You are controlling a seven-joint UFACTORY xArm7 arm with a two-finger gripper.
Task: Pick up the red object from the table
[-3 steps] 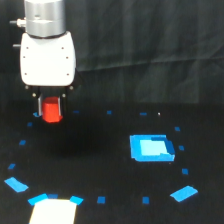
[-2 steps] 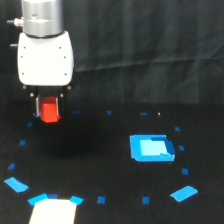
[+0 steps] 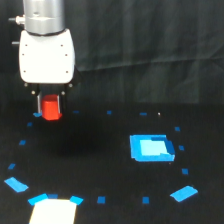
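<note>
The red object (image 3: 50,109) is a small red-orange block held between the thin fingers under the white gripper head, at the exterior view's left. My gripper (image 3: 50,111) is shut on it, one finger on each side. The block hangs above the black table (image 3: 100,165), with a dim shadow on the surface beneath it. The block's top end is in view below the gripper head.
A bright blue square patch (image 3: 151,148) lies at the exterior view's right. Small blue tape marks ring the middle of the table, among them one (image 3: 183,193) at the front right. A whitish patch (image 3: 52,212) sits at the front left. A dark curtain hangs behind.
The gripper has risen with the red object between its fingers. The block now hangs a little higher above the table than before.
</note>
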